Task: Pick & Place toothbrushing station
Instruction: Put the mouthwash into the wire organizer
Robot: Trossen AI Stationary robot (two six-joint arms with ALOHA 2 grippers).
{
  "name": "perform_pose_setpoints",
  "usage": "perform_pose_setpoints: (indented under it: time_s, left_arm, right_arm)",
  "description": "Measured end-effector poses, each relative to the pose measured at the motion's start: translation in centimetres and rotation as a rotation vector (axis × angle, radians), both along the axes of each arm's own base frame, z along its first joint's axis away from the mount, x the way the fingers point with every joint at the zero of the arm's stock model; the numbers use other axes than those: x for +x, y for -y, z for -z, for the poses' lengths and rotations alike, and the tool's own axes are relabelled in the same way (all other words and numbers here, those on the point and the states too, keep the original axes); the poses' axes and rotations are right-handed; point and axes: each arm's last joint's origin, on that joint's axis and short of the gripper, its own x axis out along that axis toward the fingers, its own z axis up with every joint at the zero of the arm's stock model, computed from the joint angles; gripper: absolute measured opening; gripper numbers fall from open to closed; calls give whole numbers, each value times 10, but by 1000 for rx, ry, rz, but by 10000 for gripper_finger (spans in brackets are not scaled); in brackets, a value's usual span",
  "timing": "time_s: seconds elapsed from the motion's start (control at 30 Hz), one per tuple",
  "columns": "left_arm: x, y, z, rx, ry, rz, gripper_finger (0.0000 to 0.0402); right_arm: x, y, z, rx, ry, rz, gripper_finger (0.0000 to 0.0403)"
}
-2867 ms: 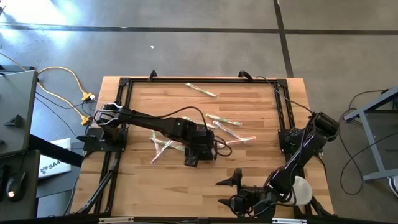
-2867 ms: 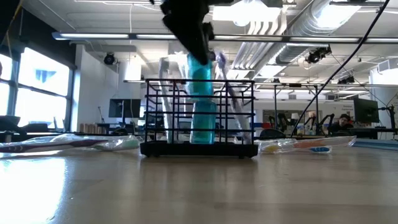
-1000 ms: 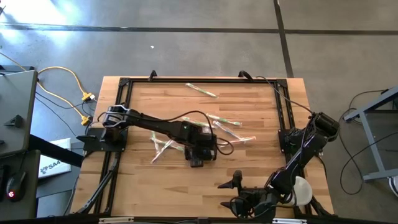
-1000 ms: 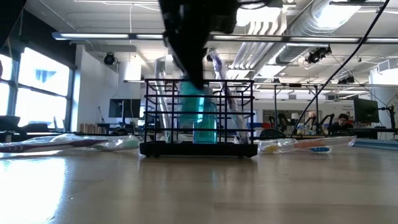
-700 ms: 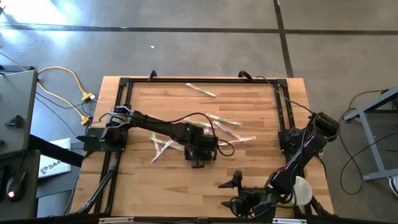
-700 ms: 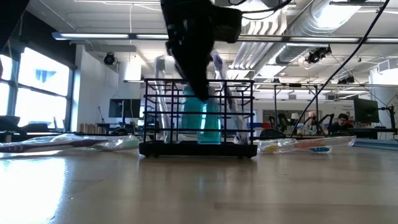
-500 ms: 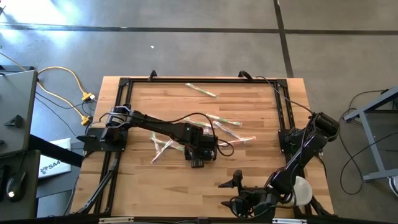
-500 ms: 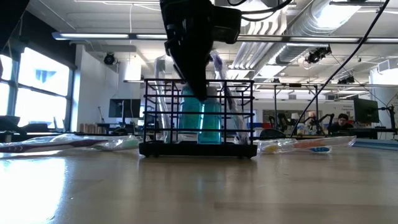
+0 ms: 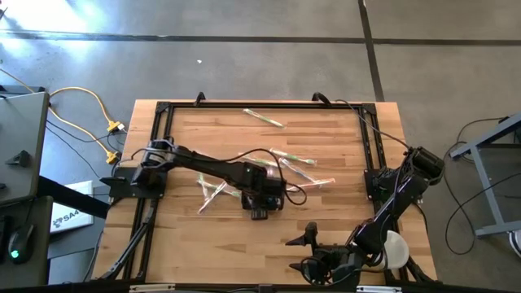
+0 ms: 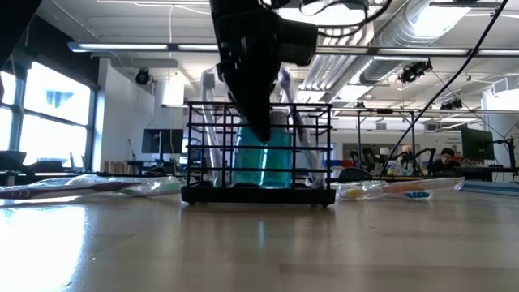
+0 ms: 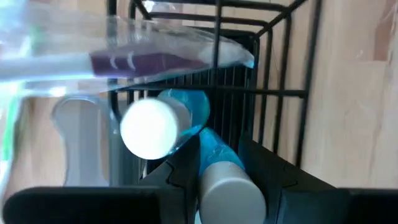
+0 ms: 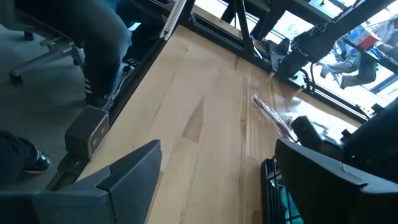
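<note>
The black wire caddy (image 10: pixel 259 150) stands on the wooden table's middle; in the high view (image 9: pixel 269 198) my left arm hides most of it. Inside it stand a teal tube with a white cap (image 11: pixel 149 127) and a wrapped purple toothbrush (image 11: pixel 143 62), which leans on the caddy's rim. My left gripper (image 11: pixel 221 171) reaches down into the caddy and is shut on a second teal tube with a grey cap (image 11: pixel 227 186). My right gripper (image 9: pixel 299 251) is open and empty near the table's near right edge. My left gripper pinches the grey-capped teal tube between its two fingers (image 11: pixel 267 171), on the teal body just below the cap (image 11: pixel 214 155). The fingers come from above, pointing down. The tube stands upright inside the caddy, beside the white-capped tube, its lower end (image 10: pixel 276 180) down at the caddy's floor.
Wrapped toothbrushes lie loose on the table: one at the far side (image 9: pixel 264 118), some right of the caddy (image 9: pixel 297 160), some left of it (image 9: pixel 213 191). A white cup (image 9: pixel 396 248) sits at the near right corner by my right arm. A black frame (image 9: pixel 163 110) rims the table.
My left gripper has gone a little farther down into the caddy with the grey-capped teal tube. The tube has sunk lower behind the wires and now stands level with the other teal tube. The caddy has stayed in place.
</note>
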Motion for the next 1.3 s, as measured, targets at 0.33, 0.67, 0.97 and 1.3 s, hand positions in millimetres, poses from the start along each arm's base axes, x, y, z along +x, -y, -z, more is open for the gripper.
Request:
perform_pose_setpoints:
  time_s: [0.33,0.67,0.97,1.3]
  left_arm:
    - [-1,0,2,-1,-13,13,101]
    - [0,0,2,-1,-8,20,102]
    - [0,0,2,-2,-9,21,103]
    - [-1,0,2,-1,-19,21,103]
  right_arm:
    - [0,0,0,-1,0,0,309]
    - [0,0,0,-2,0,0,309]
    - [0,0,0,-4,0,-1,309]
    - [0,0,0,-4,0,-1,309]
